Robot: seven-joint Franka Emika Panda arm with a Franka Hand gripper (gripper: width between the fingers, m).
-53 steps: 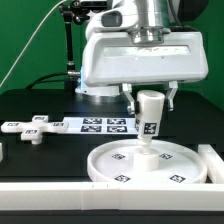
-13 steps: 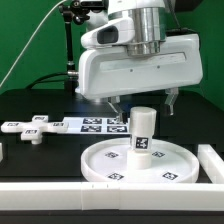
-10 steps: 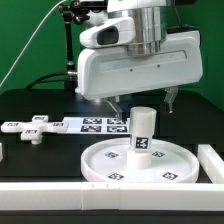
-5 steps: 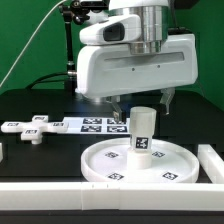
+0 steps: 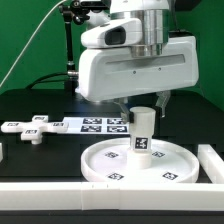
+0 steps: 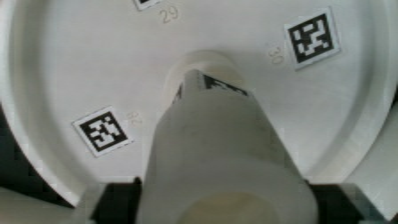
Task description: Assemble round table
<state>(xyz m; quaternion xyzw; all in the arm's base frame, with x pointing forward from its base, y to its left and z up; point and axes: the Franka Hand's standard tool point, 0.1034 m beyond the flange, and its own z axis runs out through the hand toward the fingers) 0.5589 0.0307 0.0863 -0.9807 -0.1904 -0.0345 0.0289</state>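
The short thick leg [image 5: 143, 135] stands upright in the middle of the large rimmed round disc [image 5: 100, 165], which lies flat on the black table. My gripper [image 5: 144, 108] reaches down over the leg's top with one finger on each side. In the wrist view the leg [image 6: 214, 140] fills the space between the black pads [image 6: 121, 200], which lie against its sides above the disc [image 6: 107, 60]. My gripper [image 6: 217, 203] is shut on the leg. The cross-shaped four-arm piece [image 5: 30, 127] lies apart on the exterior view's left.
The marker board [image 5: 95, 124] lies behind the disc. A long white bar [image 5: 100, 195] runs along the front, and another white bar [image 5: 212, 160] stands at the exterior view's right of the disc. A black stand [image 5: 68, 50] rises at the back.
My gripper had let go of the leg and hung wide open over it. Its fingers have now come down a little and closed in on the leg's top. The leg and disc have not moved.
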